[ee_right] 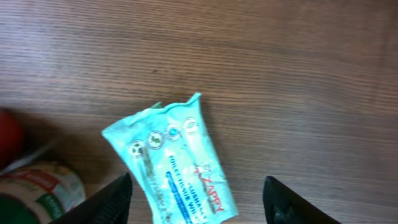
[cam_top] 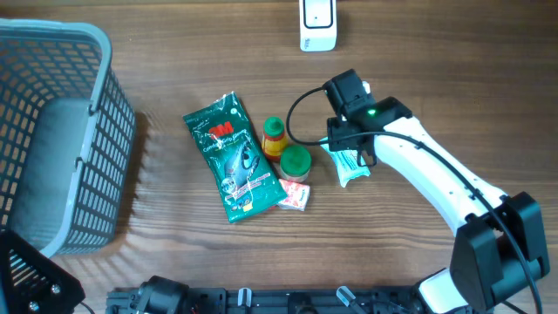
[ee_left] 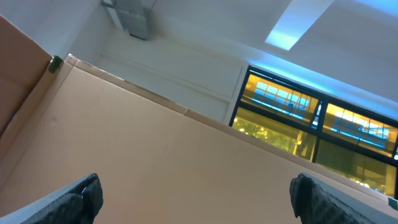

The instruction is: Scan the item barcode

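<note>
A pale teal wipes packet (ee_right: 171,158) printed "ZAPPY" lies flat on the wooden table, just right of the jars (cam_top: 353,167). My right gripper (ee_right: 198,183) hangs over it, open. Its dark fingers (ee_right: 115,199) stand on either side of the packet's lower end without touching it. In the overhead view the right gripper (cam_top: 353,150) covers only the upper part of the packet. A white scanner-like device (cam_top: 318,26) stands at the table's far edge. My left gripper (ee_left: 196,190) is wide open, holds nothing and faces a ceiling and windows. No barcode shows.
A grey mesh basket (cam_top: 105,148) fills the left side. A green 3M packet (cam_top: 231,157), a small green-capped bottle (cam_top: 274,135), a green-lidded jar (cam_top: 295,162) and a small red-and-white packet (cam_top: 295,196) lie just left of the right gripper.
</note>
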Motion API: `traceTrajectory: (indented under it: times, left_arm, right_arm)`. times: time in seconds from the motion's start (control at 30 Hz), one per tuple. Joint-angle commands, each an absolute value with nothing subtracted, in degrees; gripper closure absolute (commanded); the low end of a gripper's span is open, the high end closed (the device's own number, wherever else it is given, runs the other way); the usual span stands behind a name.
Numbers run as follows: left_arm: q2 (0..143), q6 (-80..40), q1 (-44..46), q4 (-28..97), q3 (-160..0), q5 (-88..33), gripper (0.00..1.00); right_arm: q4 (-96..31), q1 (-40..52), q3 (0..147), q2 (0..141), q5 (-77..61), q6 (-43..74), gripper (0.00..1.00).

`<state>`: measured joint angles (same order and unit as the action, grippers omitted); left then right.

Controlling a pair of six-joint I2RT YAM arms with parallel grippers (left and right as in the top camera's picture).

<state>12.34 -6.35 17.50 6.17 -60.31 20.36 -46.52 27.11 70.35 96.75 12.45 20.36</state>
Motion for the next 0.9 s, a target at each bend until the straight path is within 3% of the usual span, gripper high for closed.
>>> traceTrajectory:
  times: [0.0,0.07,0.2,0.63,0.73,0.87]
  left_arm:
    - [11.8,-6.5,17.2,6.0,-59.9,21.1,0.0]
    - [11.8,-6.5,17.2,6.0,-59.9,21.1,0.0]
    - [11.8,-6.5,17.2,6.0,-59.9,21.1,0.0]
    - [11.8,-6.5,17.2,6.0,-59.9,21.1,0.0]
    - [11.8,-6.5,17.2,6.0,-59.9,21.1,0.0]
    - [11.8,-6.5,17.2,6.0,-59.9,21.1,0.0]
  right_arm:
    - [-45.3,28.5,69.8,99.9,8.5,20.9,0.34]
    - [-44.6,29.3,69.0,102.4,9.1,20.8,0.34]
    - [-45.0,29.3,68.9,105.5,10.4,20.7,0.43]
    - [-45.9,30.9,68.9,110.6,16.1,19.5,0.45]
    - [-46.1,31.0,68.9,112.3,16.1,20.8,0.57]
    - [-46.2,31.0,68.9,112.3,16.6,21.2,0.64]
